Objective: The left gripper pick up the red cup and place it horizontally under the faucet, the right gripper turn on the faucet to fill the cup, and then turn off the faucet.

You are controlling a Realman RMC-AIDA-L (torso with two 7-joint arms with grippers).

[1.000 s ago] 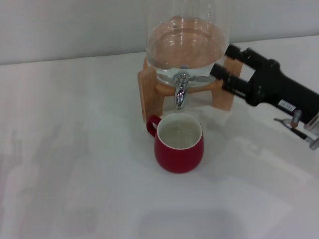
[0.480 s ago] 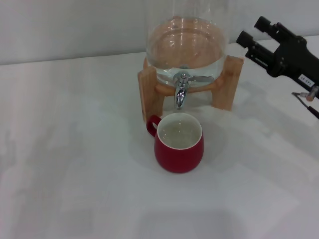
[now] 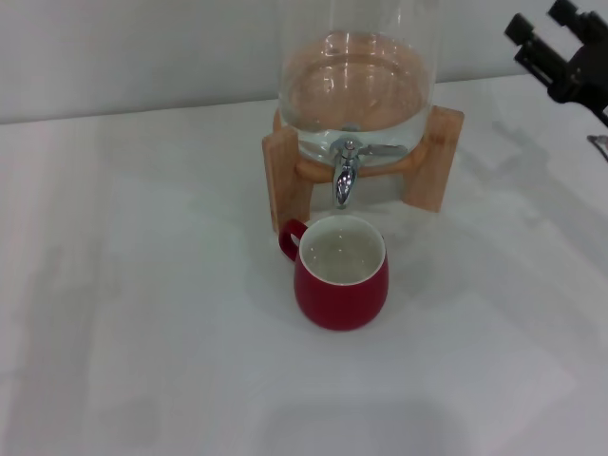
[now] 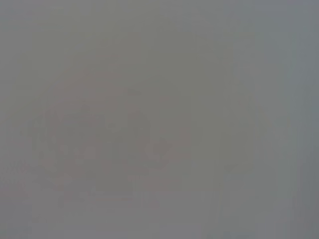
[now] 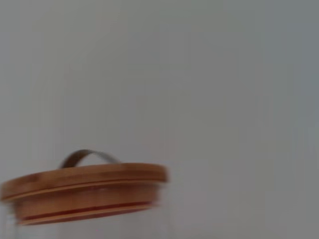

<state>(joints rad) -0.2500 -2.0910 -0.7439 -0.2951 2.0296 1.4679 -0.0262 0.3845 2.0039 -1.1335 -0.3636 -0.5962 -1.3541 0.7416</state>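
Observation:
The red cup (image 3: 341, 274) stands upright on the white table just below the chrome faucet (image 3: 345, 173), its handle to the left, with water inside. The faucet projects from the glass dispenser (image 3: 356, 81) on its wooden stand (image 3: 285, 176). No stream shows from the spout. My right gripper (image 3: 543, 27) is at the top right corner of the head view, well away from the faucet, its two prongs apart and empty. My left gripper is out of view; the left wrist view shows only plain grey.
The right wrist view shows the dispenser's wooden lid (image 5: 84, 191) with a metal handle (image 5: 89, 157) against a grey wall. A grey wall runs behind the table (image 3: 142, 313).
My right gripper has drawn back from beside the faucet lever, up and to the right toward the picture's corner. The cup and dispenser have not moved.

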